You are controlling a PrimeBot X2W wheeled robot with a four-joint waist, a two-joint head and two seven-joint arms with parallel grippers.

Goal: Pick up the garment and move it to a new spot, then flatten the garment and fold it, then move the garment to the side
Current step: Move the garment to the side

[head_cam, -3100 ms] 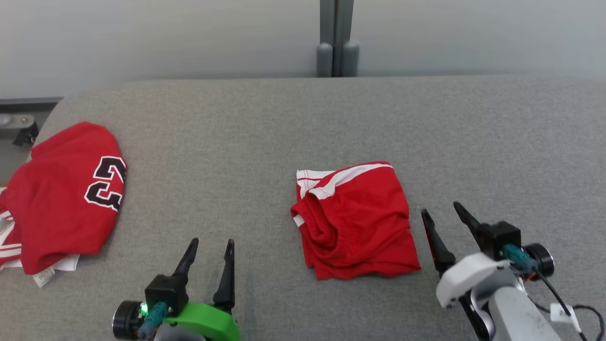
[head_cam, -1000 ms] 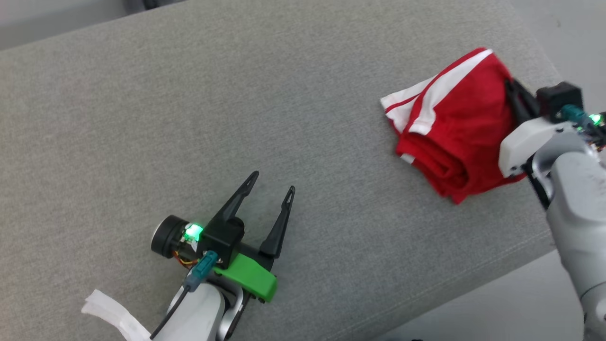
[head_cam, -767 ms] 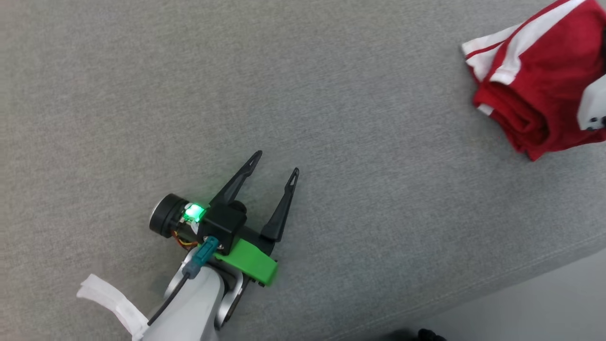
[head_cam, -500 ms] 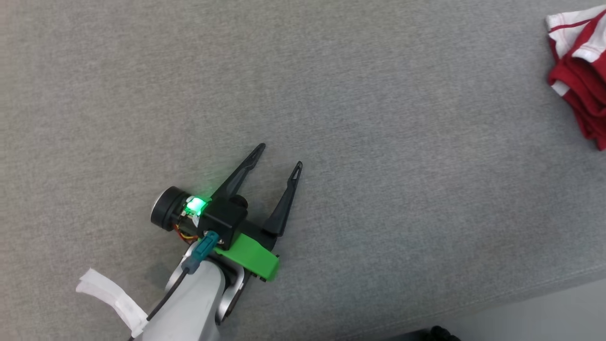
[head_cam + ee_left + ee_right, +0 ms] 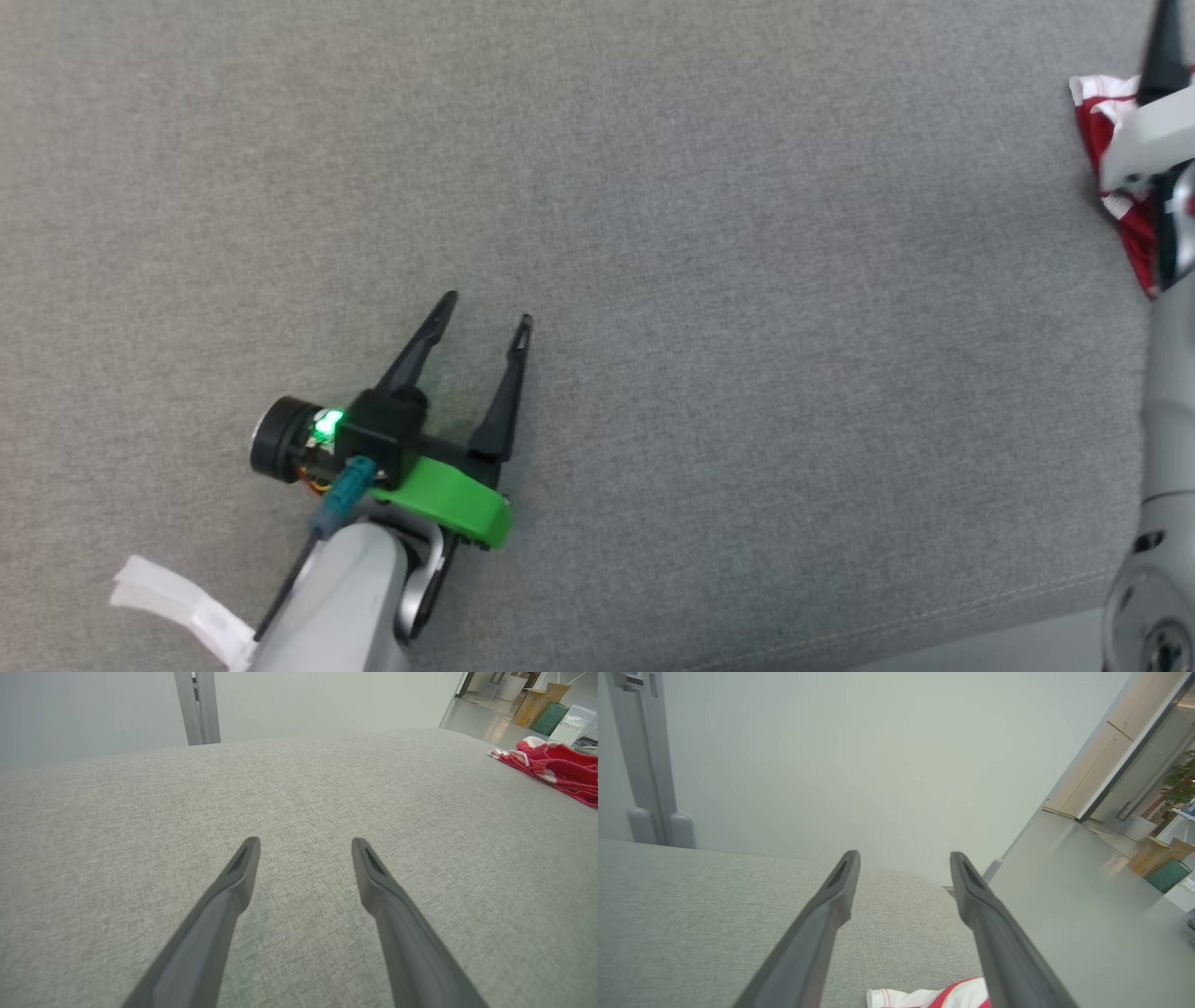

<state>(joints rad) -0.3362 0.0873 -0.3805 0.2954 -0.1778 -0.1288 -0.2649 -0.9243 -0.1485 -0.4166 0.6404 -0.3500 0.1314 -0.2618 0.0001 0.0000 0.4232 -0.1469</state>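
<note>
1. A big grey desk [image 5: 709, 280] with a cloth top takes up most of the head view.
2. A pale grey wall [image 5: 831, 765] stands behind the desk, at 12 o'clock in the right wrist view.
3. The right arm [image 5: 1167, 420] runs up the 3 o'clock edge of the head view. It hides part of the red shirt [image 5: 1090, 123].
4. The red shirt has some white on it and lies on the desk near the right end. It is at 2 o'clock in the head view, well apart from the left hand [image 5: 488, 309].
5. The left hand is at 7 o'clock in the head view, over bare desk. Its two fingers are spread wide and hold nothing.
6. The right hand [image 5: 904, 856] is spread wide too and holds nothing. The shirt peeks in at 6 o'clock in its wrist view, below the fingers.
7. A little green light [image 5: 325, 425] glows on the left hand.
</note>
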